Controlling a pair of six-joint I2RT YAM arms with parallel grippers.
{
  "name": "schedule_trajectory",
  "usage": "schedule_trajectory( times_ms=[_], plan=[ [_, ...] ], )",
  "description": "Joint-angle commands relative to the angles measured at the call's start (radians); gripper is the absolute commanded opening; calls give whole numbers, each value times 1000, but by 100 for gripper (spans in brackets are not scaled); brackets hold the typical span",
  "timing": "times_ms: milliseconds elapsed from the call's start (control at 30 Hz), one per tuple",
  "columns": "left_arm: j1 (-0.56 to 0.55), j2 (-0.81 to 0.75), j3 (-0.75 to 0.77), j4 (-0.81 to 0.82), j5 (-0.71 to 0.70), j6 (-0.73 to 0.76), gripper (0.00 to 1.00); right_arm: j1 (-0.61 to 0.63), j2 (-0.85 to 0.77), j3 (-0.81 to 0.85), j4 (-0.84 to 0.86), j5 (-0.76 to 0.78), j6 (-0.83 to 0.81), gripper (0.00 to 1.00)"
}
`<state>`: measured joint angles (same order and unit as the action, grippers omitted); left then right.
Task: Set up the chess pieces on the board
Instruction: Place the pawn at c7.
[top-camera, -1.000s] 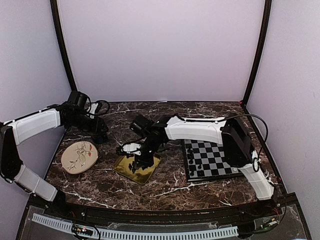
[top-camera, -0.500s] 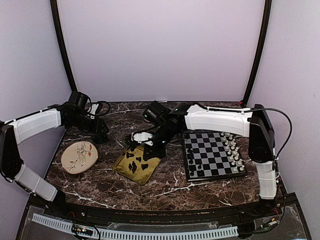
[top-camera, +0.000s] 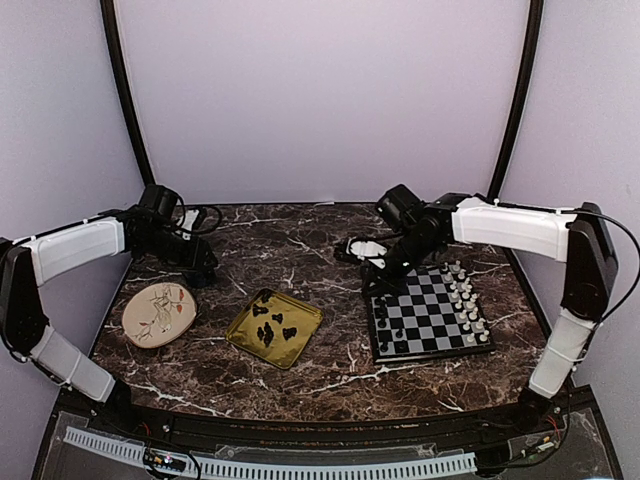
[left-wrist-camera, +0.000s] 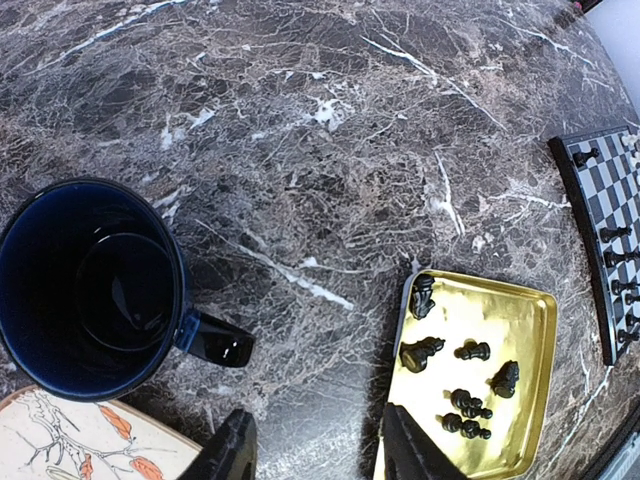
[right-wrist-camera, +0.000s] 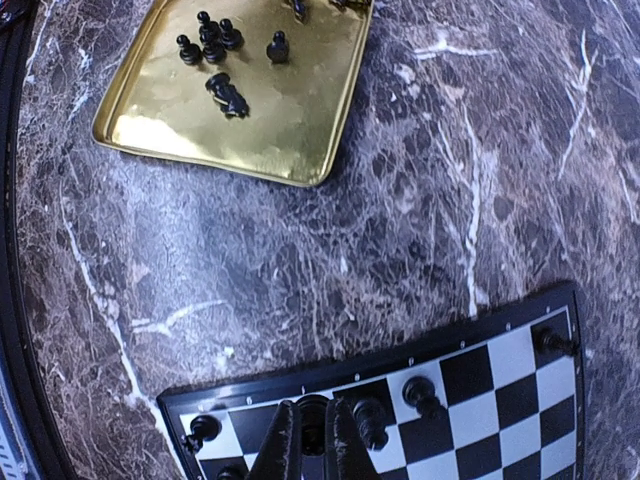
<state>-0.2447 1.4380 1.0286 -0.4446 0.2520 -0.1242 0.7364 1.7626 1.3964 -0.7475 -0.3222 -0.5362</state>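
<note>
Over the chessboard's left edge, my right end effector is pinched on a black piece. White pieces line the right side and the black rows are part-filled. Several black pieces wait in the gold tray. My left end effector hangs with fingers apart, empty.

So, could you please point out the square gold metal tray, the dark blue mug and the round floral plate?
Square gold metal tray (left-wrist-camera: 522, 322): left wrist view, bare floor.
Dark blue mug (left-wrist-camera: 218, 342): left wrist view, handle.
Round floral plate (top-camera: 160, 312): top view, centre.
</note>
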Motion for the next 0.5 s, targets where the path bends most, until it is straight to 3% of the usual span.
schedule_trajectory(
  times_ms=[0, 267, 467],
  plan=[
    [6, 10, 14, -23, -3, 17, 45, -56, -120, -115, 47, 4, 19, 1],
    [7, 13, 21, -24, 1, 17, 45, -162, -253, -320, 108, 20, 17, 1],
    [6, 10, 19, -23, 4, 16, 45, -190, -235, -388, 153, -3, 14, 1]
  ],
)
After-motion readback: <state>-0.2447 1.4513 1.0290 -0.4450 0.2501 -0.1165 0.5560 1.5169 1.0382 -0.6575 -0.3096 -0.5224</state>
